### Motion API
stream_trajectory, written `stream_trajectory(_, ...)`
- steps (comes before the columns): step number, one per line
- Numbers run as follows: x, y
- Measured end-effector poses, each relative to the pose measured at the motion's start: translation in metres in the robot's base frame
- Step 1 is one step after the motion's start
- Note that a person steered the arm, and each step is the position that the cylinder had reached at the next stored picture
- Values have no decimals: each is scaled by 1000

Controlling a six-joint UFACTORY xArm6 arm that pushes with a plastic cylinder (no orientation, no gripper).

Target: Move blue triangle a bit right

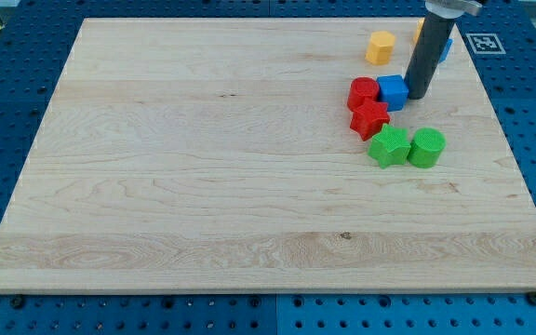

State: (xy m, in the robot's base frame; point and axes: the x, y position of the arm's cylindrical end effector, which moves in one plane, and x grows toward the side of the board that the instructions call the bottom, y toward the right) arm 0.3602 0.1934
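My tip (417,96) rests on the board at the view's upper right, touching or almost touching the right side of a blue cube-like block (393,91). A second blue block (447,48) shows only as a sliver behind the rod's right side near the board's top edge. Its shape cannot be made out. No blue triangle is clearly visible.
A red block (362,92) touches the blue cube's left side, with a red star-like block (369,119) just below it. A green star-like block (389,147) and a green cylinder (426,147) sit lower. A yellow-orange block (380,46) lies near the top edge. An orange sliver (420,28) shows left of the rod.
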Motion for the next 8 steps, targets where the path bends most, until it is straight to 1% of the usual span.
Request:
stream_trajectory(1,0,-12)
stream_trajectory(2,-9,-10)
stream_trajectory(3,-34,16)
stream_trajectory(5,-96,11)
stream_trajectory(6,-104,20)
stream_trajectory(8,-85,34)
